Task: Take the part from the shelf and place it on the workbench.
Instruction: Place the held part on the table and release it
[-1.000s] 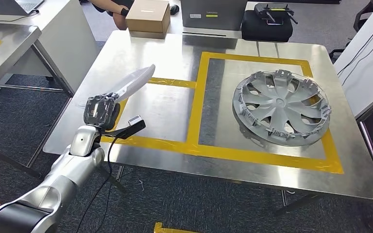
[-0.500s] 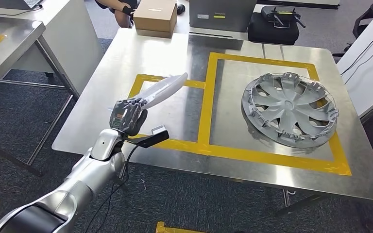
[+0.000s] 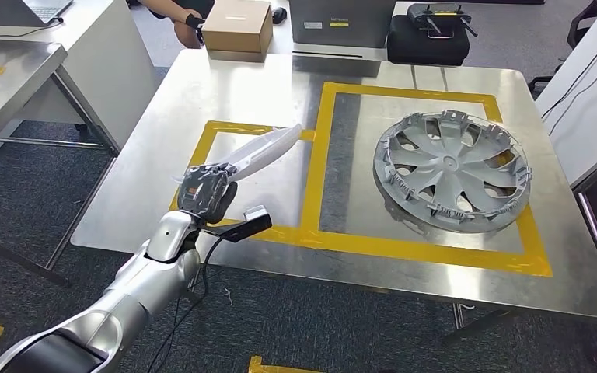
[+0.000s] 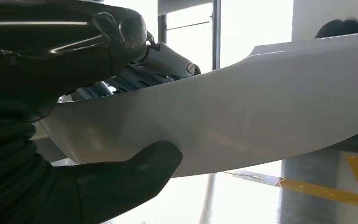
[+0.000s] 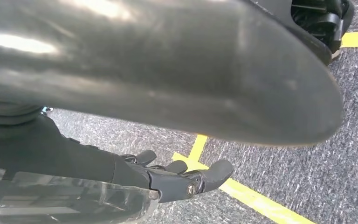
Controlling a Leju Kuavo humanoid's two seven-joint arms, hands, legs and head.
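Note:
The part (image 3: 260, 150) is a long, curved white plastic piece. My left hand (image 3: 204, 190) grips it at its near end and holds it above the small yellow-taped square (image 3: 211, 134) on the workbench (image 3: 202, 85), its far tip pointing up and right. In the left wrist view the thick thumb (image 4: 135, 172) presses under the white part (image 4: 261, 107) and dark fingers wrap over it. My right hand (image 5: 182, 179) hangs over grey carpet with its fingers loosely apart and nothing in them.
A grey wheel cover (image 3: 451, 171) lies in the large taped square on the right. At the bench's far edge stand a cardboard box (image 3: 238, 27), a grey case (image 3: 342, 22) and a black case (image 3: 427, 40). A person's arm (image 3: 172, 11) reaches in beyond it. Other tables flank both sides.
The camera has shifted. Against the bench, my left hand has carried the white part rightward from the left edge to above the small taped square.

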